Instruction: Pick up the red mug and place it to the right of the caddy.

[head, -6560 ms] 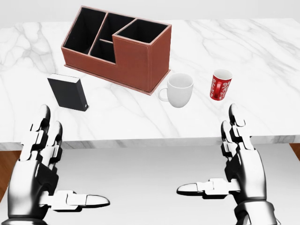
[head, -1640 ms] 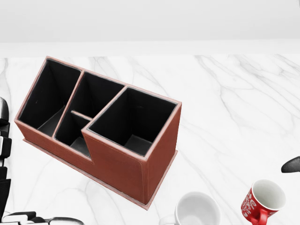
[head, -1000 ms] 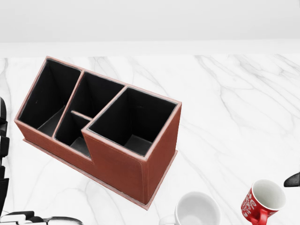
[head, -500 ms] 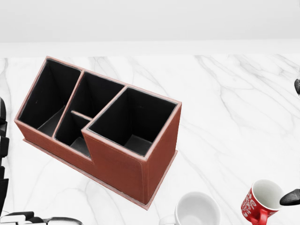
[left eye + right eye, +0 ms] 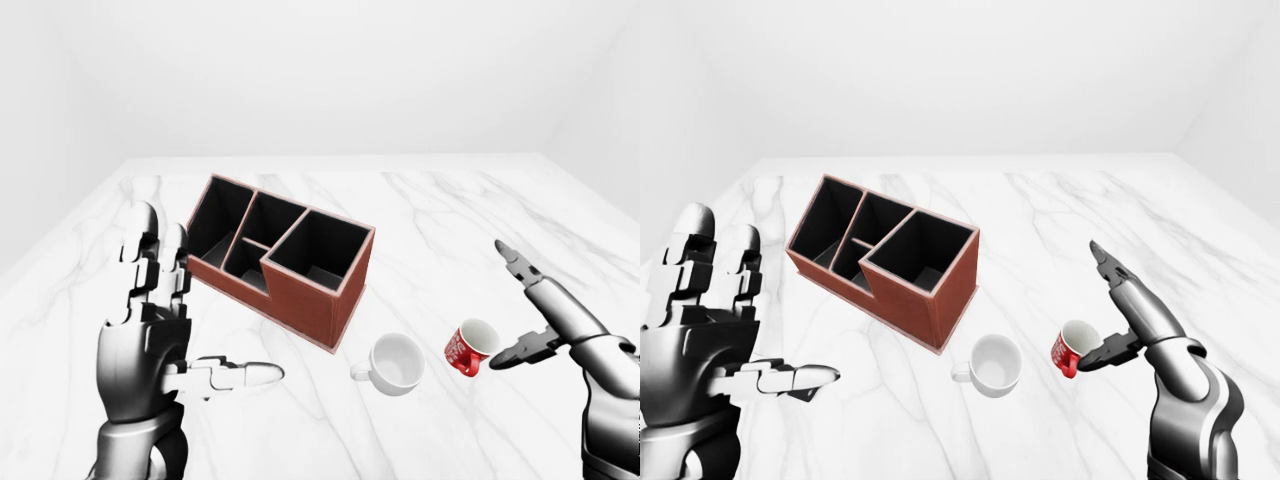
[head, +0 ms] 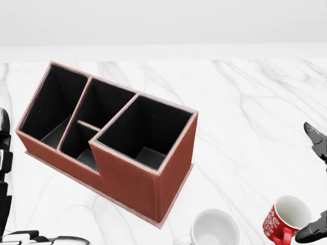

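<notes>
The red mug point(image 5: 472, 347) with white markings stands on the white marble table point(image 5: 440, 230), low and right in the view, to the right of the white mug point(image 5: 393, 363). The reddish-brown caddy point(image 5: 282, 258) with black compartments stands to the upper left of both mugs. My right hand point(image 5: 498, 303) is open just right of the red mug: its thumb point(image 6: 311, 233) lies close by the mug's lower right side, and its fingers point(image 6: 312, 133) are spread well above it. My left hand point(image 5: 205, 305) is open and empty, held up at the left below the caddy.
The white mug sits between the caddy's near right corner and the red mug, about half a mug's width from each. Bare marble stretches to the right of the caddy and above the red mug. The table's far edge meets a plain white wall.
My right hand has come further into the head view from the right: the fingers dropped lower and the thumb sank beside the red mug. The mugs and caddy have not moved, and the left hand has shifted slightly right.
</notes>
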Motion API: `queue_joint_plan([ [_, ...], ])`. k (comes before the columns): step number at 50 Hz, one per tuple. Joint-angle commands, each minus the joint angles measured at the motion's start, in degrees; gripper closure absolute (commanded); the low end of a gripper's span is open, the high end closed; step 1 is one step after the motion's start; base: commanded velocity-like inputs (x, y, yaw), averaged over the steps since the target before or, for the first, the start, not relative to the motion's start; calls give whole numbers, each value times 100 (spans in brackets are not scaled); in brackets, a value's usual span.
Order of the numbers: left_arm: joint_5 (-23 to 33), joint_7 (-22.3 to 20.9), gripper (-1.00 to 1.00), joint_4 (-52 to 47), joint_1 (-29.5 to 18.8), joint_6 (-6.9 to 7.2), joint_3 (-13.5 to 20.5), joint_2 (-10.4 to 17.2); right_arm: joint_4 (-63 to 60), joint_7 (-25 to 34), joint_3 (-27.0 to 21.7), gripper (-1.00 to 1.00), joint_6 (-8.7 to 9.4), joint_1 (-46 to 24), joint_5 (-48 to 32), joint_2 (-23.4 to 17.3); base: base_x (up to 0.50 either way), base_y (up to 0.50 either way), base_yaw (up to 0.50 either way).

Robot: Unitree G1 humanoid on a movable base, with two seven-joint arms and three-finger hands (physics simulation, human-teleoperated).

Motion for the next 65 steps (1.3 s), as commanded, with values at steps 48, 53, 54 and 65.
queue_joint_plan([
  [48, 38, 40, -100, 513, 121, 0, -114, 33, 1850, 0, 322, -100, -570, -460, -624, -747, 0, 0, 0],
  [53, 30, 34, -100, 493, 133, 0, -109, 35, 1944, 0, 330, -100, -671, -394, -753, -744, 0, 0, 0],
  [54, 28, 32, -100, 503, 136, 0, -108, 33, 1917, 0, 321, -100, -690, -371, -754, -739, 0, 0, 0],
  [65, 47, 43, -100, 548, 113, 0, -117, 47, 1923, 0, 311, -100, -902, -299, -1005, -680, 0, 0, 0],
])
